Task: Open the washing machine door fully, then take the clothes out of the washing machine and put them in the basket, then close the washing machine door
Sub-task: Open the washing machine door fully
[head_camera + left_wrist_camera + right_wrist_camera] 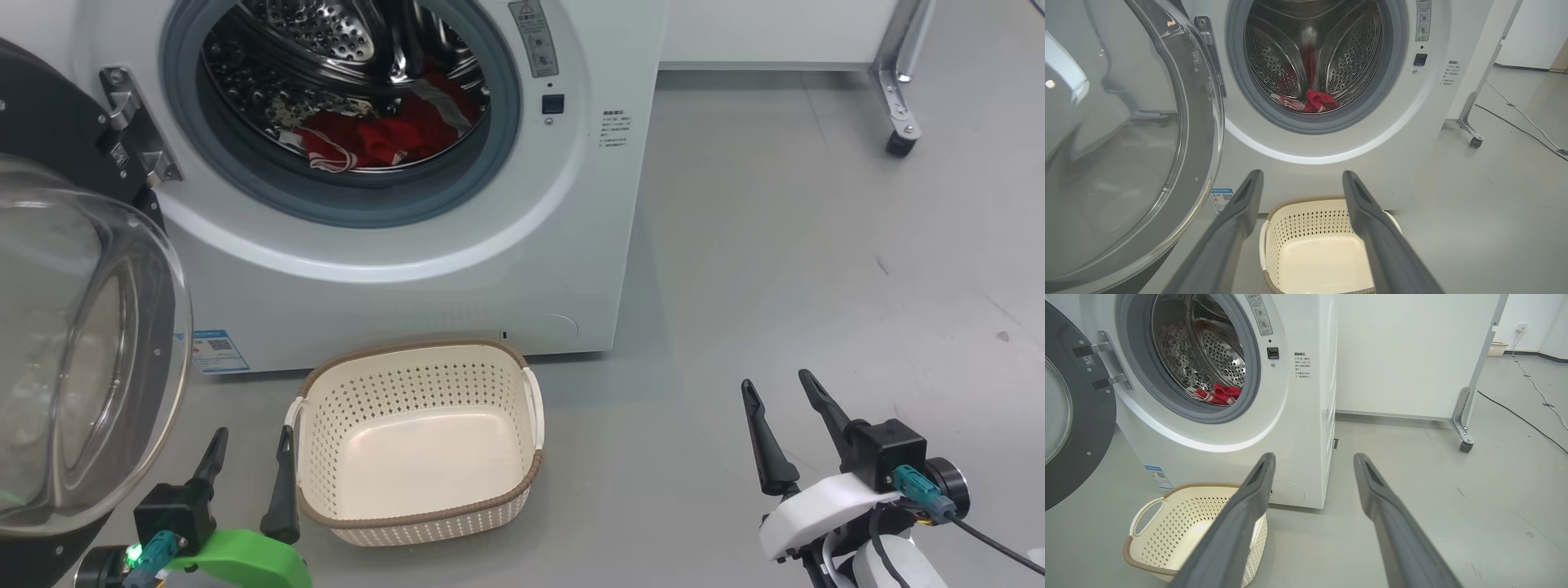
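The clothes point(384, 135) judged light, limp, snag-prone: take hold at the bunched red middle; left pincer point(253, 433) and right pincer point(775, 380) both released, empty.

My left arm point(237, 559) sits low, jaws parted, fingers pointing forward; my right arm point(820, 510) likewise, jaws parted, leaning left.

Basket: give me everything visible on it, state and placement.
The basket is cream plastic, rectangular with rounded corners, its sides perforated, its bottom solid, with a brown woven-look rim and a white handle on two opposite sides. It stands upright and empty on the grey floor, close before the washing machine, below its open drum mouth.
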Controlling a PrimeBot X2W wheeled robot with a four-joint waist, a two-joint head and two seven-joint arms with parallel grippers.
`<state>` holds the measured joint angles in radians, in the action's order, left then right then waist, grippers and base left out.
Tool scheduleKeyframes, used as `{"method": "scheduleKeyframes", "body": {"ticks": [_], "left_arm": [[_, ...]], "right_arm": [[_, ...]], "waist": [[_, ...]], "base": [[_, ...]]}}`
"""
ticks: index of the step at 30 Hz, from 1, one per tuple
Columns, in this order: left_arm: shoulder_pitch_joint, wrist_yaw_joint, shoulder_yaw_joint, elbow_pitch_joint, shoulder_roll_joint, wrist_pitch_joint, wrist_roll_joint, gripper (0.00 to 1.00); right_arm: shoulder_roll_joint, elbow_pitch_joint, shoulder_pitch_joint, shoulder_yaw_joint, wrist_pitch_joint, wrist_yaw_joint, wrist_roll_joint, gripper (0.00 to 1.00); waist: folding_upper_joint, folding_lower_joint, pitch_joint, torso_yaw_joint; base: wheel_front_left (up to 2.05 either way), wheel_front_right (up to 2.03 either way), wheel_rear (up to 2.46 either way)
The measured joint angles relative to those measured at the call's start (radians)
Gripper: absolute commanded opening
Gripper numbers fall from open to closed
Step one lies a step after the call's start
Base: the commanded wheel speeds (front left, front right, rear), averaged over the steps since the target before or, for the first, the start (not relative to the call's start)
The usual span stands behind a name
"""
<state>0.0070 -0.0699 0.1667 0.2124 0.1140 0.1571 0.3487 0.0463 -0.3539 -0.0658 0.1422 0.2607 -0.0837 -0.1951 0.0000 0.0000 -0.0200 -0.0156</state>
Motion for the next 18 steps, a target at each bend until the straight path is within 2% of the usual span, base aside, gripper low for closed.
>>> {"method": "scheduleKeyframes", "body": {"ticks": [6,18], "left_arm": [[0.0,-0.005,0.002,-0.003,0.0,-0.012,-0.007,1.0],[0.0,-0.014,0.003,-0.003,-0.001,-0.024,-0.009,1.0]], "right_arm": [[-0.001,0.012,0.002,-0.005,0.0,0.008,0.0,1.0],[-0.001,0.022,0.013,-0.006,0.0,0.015,-0.007,1.0]], "waist": [[0.0,0.0,-0.002,0.026],[0.0,0.0,-0.005,0.034]], "base": [[0.0,0.0,0.0],[0.0,0.0,0.0]]}}
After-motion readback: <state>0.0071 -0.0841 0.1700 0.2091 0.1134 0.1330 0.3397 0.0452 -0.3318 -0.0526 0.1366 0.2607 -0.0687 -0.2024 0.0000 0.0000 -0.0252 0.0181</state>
